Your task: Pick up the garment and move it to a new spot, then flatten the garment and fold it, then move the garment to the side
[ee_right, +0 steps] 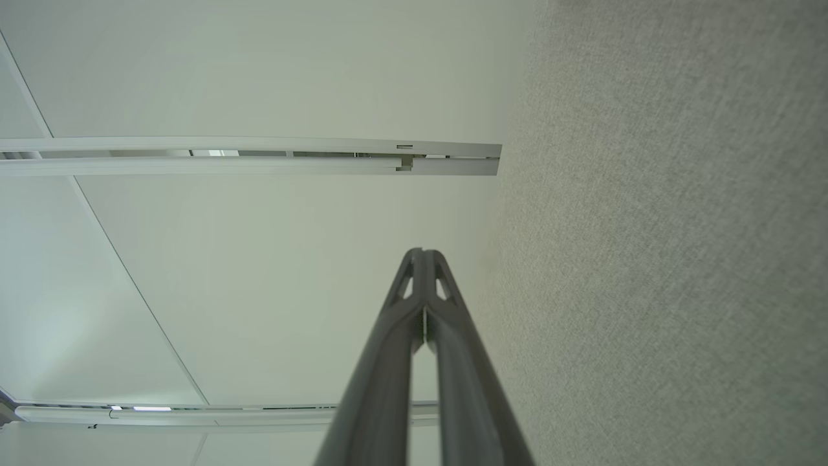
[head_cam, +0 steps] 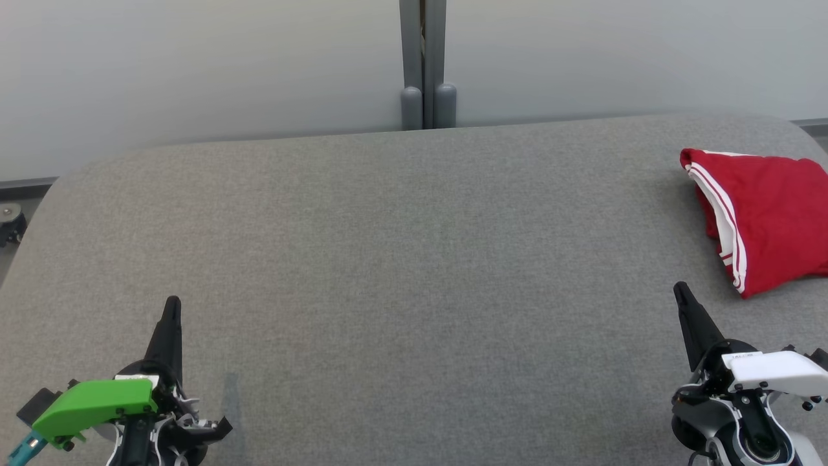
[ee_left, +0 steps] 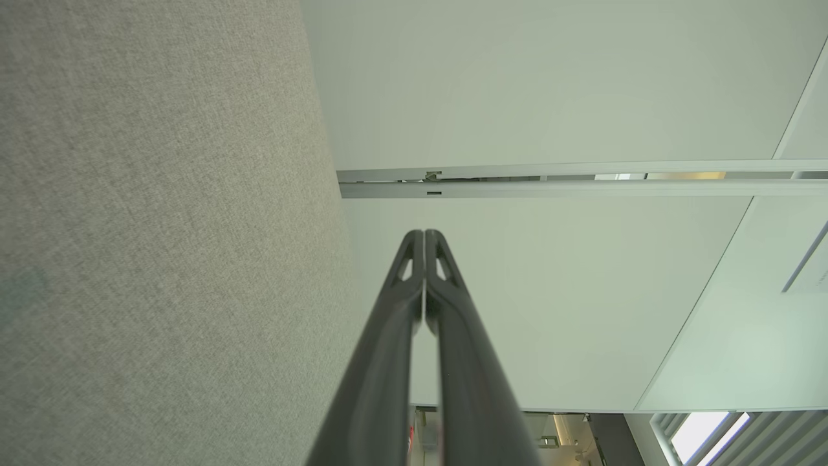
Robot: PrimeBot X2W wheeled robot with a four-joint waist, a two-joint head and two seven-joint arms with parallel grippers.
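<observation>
The garment (head_cam: 770,213) was seen to be bright red, with thin white stripes along one edge, and the table (head_cam: 414,259) was covered in plain grey cloth with tiny specks. The left gripper (head_cam: 173,301) was coloured black with a green cover (head_cam: 97,401), and the right gripper (head_cam: 679,286) black with a white cover (head_cam: 776,369). The wall (head_cam: 194,65) was seen to be pale white and the post (head_cam: 424,65) grey.

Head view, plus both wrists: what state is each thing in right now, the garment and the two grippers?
garment: bunched in a compact, roughly folded bundle at the table's right side, touched by neither gripper.
left gripper: shut, empty, low over the table at the near left.
right gripper: shut, empty, near the garment but apart from it.
table: grey cloth surface, bare between the grippers.
</observation>
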